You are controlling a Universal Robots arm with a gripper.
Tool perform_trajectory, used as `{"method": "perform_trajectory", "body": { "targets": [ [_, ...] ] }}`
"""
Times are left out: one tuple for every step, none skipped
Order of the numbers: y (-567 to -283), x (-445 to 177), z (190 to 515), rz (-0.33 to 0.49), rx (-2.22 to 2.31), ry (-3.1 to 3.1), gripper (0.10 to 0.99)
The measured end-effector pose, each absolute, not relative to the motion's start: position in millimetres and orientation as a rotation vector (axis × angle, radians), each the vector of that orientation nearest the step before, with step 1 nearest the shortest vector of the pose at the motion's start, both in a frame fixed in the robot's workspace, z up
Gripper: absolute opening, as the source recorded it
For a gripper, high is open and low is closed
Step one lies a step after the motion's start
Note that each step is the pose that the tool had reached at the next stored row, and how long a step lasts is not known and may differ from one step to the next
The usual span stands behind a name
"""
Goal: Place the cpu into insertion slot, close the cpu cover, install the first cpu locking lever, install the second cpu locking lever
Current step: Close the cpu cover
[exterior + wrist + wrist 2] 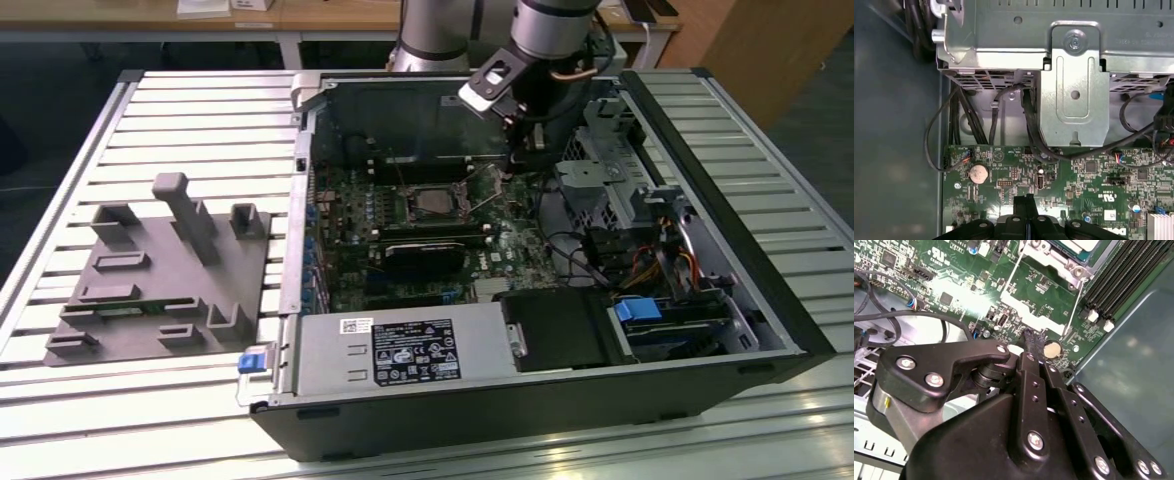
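Inside an open computer case (747, 210) lying on a slatted bench (200, 110), the robot arm's tool (518, 168) reaches down to the green motherboard (350, 215). In both wrist views its fingers (1023, 207) are drawn narrow, meeting at a seam, close over the board beside a coin battery (978, 173). The cpu (430, 203) sits in the insertion slot (407, 204), with the silvery cpu cover (1051, 261) still open, near the tool on the exterior view's left. A thin wire locking lever (1075, 305) runs along the cover's edge. A grey fixture (160, 270) stands on the bench further left
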State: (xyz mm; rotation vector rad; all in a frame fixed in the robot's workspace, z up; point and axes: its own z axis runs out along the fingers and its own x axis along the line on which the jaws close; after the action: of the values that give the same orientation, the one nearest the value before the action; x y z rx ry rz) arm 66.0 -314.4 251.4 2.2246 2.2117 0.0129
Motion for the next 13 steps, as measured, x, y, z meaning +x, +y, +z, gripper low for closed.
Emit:
{"method": "perform_trajectory", "body": {
  "targets": [
    [-314, 66, 250, 0.012, 2.225, 2.212, 0.106],
    [-314, 67, 249, 0.011, 2.225, 2.212, 0.106],
    [-314, 67, 248, 0.01, 2.226, 2.213, 0.106],
    [-314, 68, 247, 0.009, 2.226, 2.213, 0.106],
    [-314, 68, 246, 0.009, 2.226, 2.214, 0.106],
    [-314, 68, 244, 0.008, 2.227, 2.214, 0.106],
    [-314, 68, 243, 0.008, 2.227, 2.214, 0.106],
    [-314, 68, 242, 0.008, 2.227, 2.214, 0.106],
    [-314, 68, 241, 0.008, 2.227, 2.214, 0.106],
    [-314, 67, 241, 0.007, 2.227, 2.214, 0.106],
    [-314, 66, 240, 0.007, 2.227, 2.214, 0.106],
    [-314, 64, 240, 0.007, 2.227, 2.214, 0.106],
    [-314, 62, 240, 0.007, 2.227, 2.214, 0.106]
  ]
}}
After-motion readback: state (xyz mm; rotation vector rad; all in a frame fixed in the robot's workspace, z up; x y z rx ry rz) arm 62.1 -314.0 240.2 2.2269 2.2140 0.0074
